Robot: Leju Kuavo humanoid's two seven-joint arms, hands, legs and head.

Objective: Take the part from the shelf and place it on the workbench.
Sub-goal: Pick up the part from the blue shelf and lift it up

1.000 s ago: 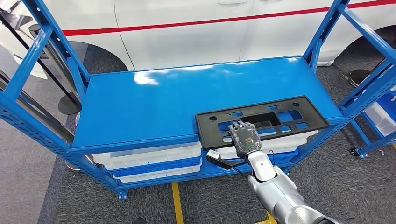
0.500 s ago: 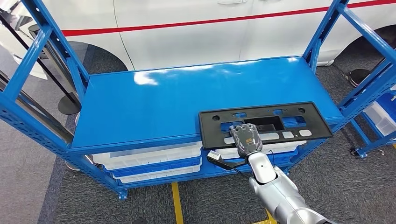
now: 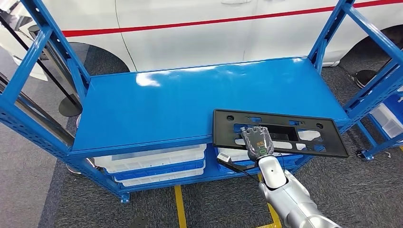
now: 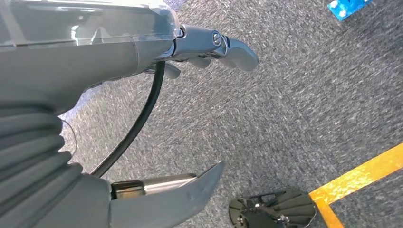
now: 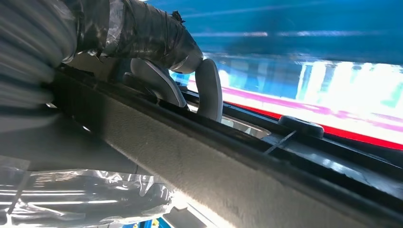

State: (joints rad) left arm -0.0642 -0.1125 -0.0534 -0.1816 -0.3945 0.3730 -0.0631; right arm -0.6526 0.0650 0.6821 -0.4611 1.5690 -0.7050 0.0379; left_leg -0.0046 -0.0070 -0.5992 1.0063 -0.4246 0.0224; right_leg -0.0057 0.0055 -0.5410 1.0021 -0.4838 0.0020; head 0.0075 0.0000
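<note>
My right hand [image 3: 257, 140] grips the black part [image 3: 280, 132] thru a cutout near its front edge; the part overhangs the blue shelf [image 3: 166, 104] front-right. Looks stiff, light plastic, wide; an off-centre hold may tip it. Left hand [image 4: 209, 47] hangs loosely open, holding nothing.

My head view looks down on the blue shelf [image 3: 190, 102]; my right wrist view shares its black part [image 3: 280, 133], close; my left wrist view faces floor.
</note>
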